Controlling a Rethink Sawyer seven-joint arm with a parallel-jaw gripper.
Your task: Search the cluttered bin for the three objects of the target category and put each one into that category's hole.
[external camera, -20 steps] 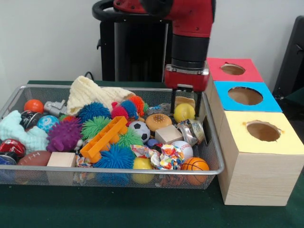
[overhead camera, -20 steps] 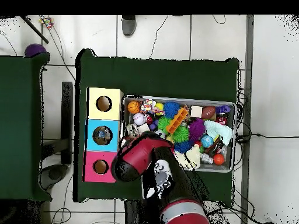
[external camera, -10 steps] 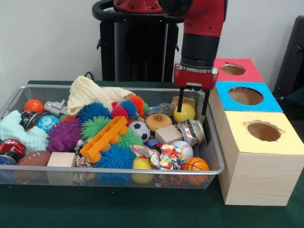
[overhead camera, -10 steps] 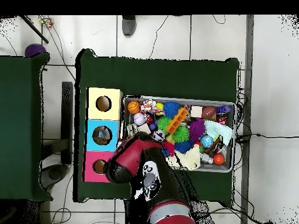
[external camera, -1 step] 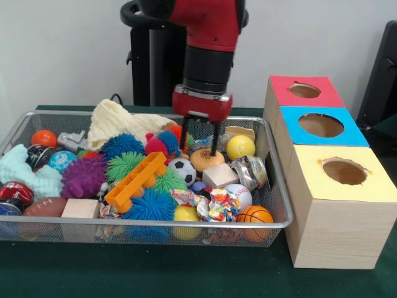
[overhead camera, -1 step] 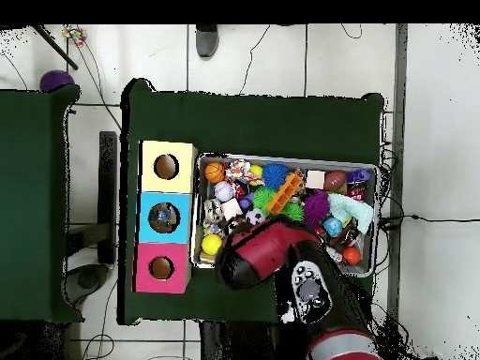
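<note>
I saw my empty gripper (external camera, -1 step: 198,141), fingers apart, above the round bun toy (external camera, -1 step: 206,159) amid spiky rubber balls (external camera, -1 step: 151,205).

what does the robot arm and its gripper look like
The arm is a thick round red shell with a black cylindrical wrist band below it. The gripper has a red base and two thin dark fingers. From overhead, a white patch with dark marks shows on the arm.

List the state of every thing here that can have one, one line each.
gripper: jaws open, empty, above the bun toy
wire bin: full of toys
red box: hole open
blue box: hole open
yellow box: hole open
cream cloth: crumpled on the pile
</note>
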